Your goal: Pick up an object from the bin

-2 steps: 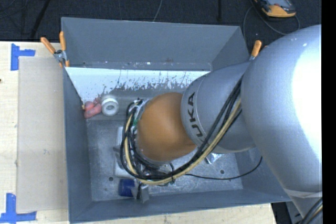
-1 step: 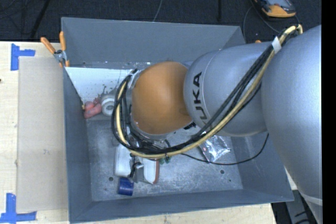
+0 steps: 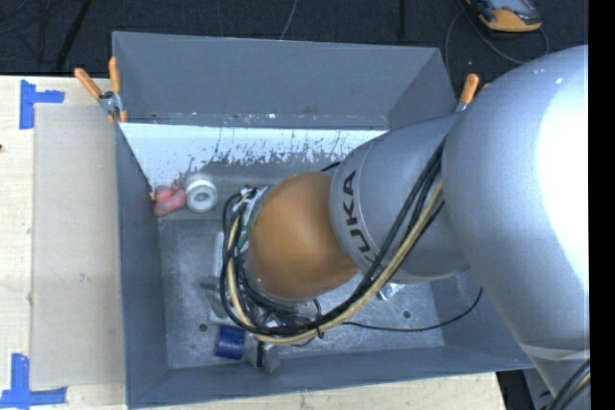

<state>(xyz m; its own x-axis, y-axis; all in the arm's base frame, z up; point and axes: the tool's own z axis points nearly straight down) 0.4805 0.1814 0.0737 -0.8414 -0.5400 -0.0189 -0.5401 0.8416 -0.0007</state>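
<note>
**End effector (image 3: 261,352) low beside a small blue piece (image 3: 229,342)**

We see the small blue piece, block-like, lying on the floor of the bin (image 3: 144,302) at the near left. The end effector sits just to its right, down low under the arm's orange cover (image 3: 293,240) and looped cables (image 3: 233,298). We cannot tell whether the end effector is wide, narrow or holding anything. Well apart, at the far left by the foot of the sloped wall, a pink lump (image 3: 169,198) lies touching a white ring (image 3: 201,196).
</note>
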